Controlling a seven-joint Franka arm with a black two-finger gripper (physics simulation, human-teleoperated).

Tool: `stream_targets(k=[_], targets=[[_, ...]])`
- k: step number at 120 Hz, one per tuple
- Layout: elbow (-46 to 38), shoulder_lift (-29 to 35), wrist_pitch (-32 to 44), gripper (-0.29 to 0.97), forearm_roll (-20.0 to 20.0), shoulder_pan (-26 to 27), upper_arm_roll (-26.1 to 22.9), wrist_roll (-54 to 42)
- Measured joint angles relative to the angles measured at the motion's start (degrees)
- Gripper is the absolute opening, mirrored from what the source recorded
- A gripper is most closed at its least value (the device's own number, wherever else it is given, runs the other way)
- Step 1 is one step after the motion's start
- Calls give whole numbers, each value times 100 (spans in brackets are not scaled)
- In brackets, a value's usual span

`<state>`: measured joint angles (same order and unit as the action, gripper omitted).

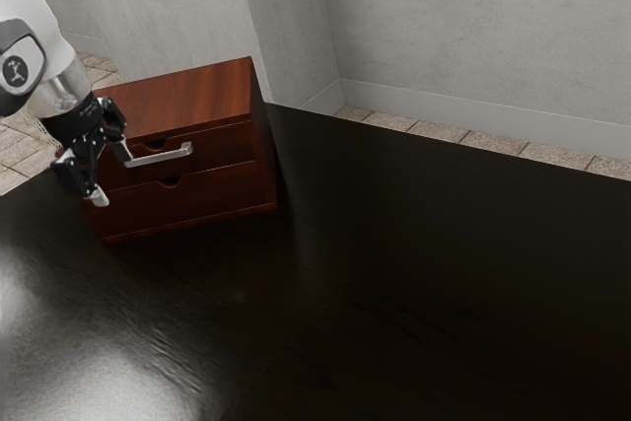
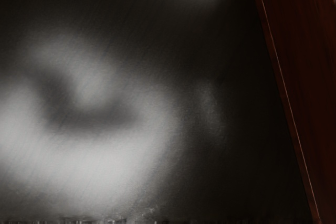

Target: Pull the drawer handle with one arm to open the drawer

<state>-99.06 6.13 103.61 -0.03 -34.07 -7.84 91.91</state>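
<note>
A small red-brown wooden cabinet (image 1: 187, 96) with two drawers stands on the dark table at the exterior view's upper left. The upper drawer (image 1: 212, 145) carries a silver bar handle (image 1: 160, 156) that sticks out from its front. Its front looks level with the lower drawer (image 1: 187, 196). My black gripper (image 1: 108, 173) hangs at the handle's left end, open, with one finger beside the bar's end and the other lower down. Nothing is held between them. In the wrist view the cabinet's wooden face (image 2: 310, 77) runs along one side, just beyond my hand.
The glossy black table (image 1: 394, 283) stretches wide toward the exterior view's right and front, with glare patches (image 2: 94, 145) under my hand. A grey wall and corner (image 1: 296, 27) rise right behind the cabinet. Tiled floor (image 1: 513, 150) shows past the table's far edge.
</note>
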Motion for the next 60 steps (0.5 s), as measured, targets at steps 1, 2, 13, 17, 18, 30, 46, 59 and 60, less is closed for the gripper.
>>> stream_targets(k=[1, 2, 13, 17, 18, 30, 46, 59, 60], targets=[[24, -25, 7, 68, 0, 12, 0, 9], [44, -48, 15, 68, -1, 22, 0, 19], [141, -203, 107, 68, 11, 67, 1, 162], [152, -261, 148, 68, 13, 75, 8, 214], [154, -280, 160, 68, 13, 78, 12, 226], [242, -504, 296, 68, 15, 64, 40, 361], [569, -816, 403, 68, 42, 6, 45, 498], [669, -974, 490, 68, 52, -28, 46, 584], [671, -982, 498, 68, 52, -29, 46, 590]])
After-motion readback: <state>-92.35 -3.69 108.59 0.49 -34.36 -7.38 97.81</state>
